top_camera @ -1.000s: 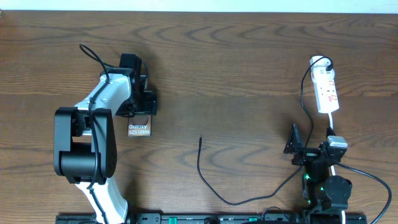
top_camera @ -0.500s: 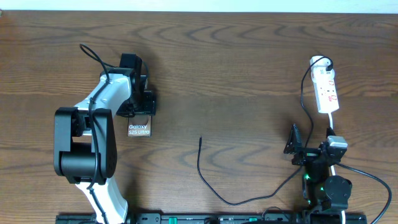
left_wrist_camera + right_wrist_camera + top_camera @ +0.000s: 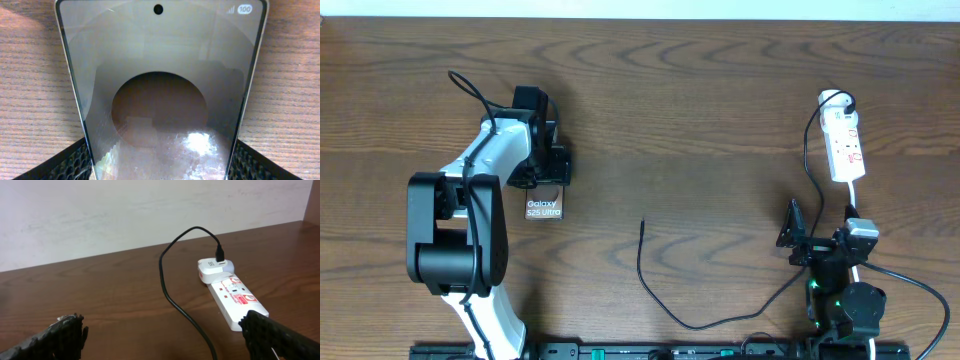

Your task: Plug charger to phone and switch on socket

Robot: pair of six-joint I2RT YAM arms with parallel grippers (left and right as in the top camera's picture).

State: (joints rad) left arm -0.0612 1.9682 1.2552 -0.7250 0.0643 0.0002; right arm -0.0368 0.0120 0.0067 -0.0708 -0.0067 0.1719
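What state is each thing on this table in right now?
phone: flat on table, screen up, unplugged.
charger: one end in socket, tip loose on table.
socket: charger plugged in; switch position unreadable.
left gripper: shut on phone's sides.
right gripper: open, empty.

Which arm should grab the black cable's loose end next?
Right, probably. The left gripper is busy holding the phone. The right gripper is open and empty, and the charger tip lies on the table between the two arms.

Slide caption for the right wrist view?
Open right tool faces the socket, charger plugged into its far end, on a wooden table.
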